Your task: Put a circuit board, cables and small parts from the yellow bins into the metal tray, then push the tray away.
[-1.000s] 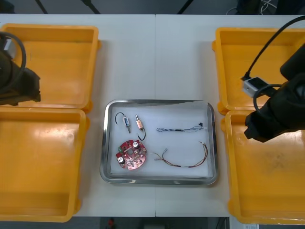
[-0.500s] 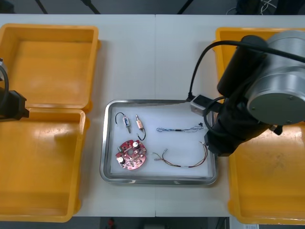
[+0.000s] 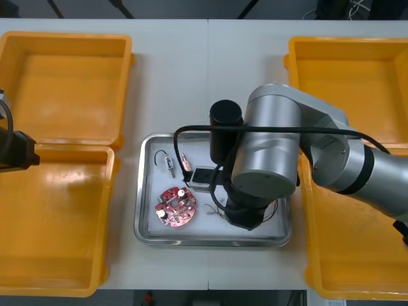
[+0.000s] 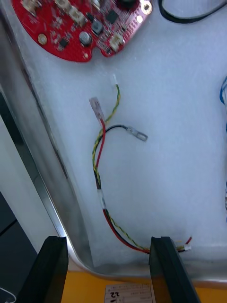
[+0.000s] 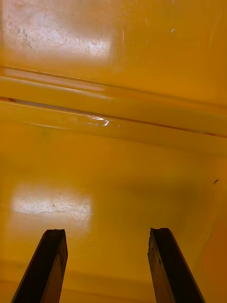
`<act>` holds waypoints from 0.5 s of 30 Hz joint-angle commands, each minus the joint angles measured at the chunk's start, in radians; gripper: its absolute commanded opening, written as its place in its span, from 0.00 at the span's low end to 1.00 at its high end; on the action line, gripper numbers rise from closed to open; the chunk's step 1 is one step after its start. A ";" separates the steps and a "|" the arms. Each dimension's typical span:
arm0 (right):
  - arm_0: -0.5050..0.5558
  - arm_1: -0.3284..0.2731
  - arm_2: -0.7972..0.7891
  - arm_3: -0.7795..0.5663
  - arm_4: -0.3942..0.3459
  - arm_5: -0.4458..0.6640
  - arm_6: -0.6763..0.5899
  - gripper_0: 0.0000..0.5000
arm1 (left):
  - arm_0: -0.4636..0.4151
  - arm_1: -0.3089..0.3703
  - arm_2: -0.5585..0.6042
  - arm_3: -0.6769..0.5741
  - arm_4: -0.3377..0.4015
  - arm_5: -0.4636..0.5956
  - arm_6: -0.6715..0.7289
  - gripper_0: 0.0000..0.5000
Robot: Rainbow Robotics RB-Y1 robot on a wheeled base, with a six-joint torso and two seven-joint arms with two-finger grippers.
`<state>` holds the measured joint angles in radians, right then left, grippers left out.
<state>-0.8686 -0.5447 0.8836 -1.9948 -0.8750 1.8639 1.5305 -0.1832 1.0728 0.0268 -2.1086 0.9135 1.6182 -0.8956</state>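
Two fingers (image 4: 166, 272) of the right pincer (image 4: 109, 274) stand wide apart and grip nothing, low over the near right corner of the tray (image 3: 210, 241), with the rim's bend showing between them. One end of the red and yellow cable (image 4: 100, 142) lies just beside one finger. From there the cable runs over the white lining toward the board (image 3: 176, 206) and fans into loose ends just short of it. The board lies flat in the tray's near left part. The right arm (image 3: 268, 159) reaches in from the right and covers much of the tray's right half. Beyond the board, two small metal parts (image 3: 167, 162) lie side by side, slightly apart, in the far left part. At the left edge of the counter (image 3: 210, 76), the left arm (image 3: 16, 150) hangs where the two left bins (image 3: 57, 217) meet. The left pincer (image 5: 109, 267) is also spread wide and empty, over bare bin floor, and the bins' rims cross beyond its fingers. The right bins (image 3: 357, 83) flank the tray's other side
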 commanded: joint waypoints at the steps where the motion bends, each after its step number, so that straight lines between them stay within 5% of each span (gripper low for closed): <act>1: -0.035 0.045 0.051 -0.012 0.030 -0.025 0.119 1.00 | 0.022 0.045 0.021 -0.019 -0.022 -0.014 -0.048 1.00; 15: 0.011 0.095 0.143 -0.010 0.128 -0.092 0.183 1.00 | 0.022 0.044 0.019 0.044 0.021 -0.066 -0.118 1.00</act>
<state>-0.8679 -0.4818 1.0185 -1.9945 -0.7621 1.7892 1.6829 -0.1773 1.0728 0.0268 -2.0599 0.9133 1.5625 -0.9050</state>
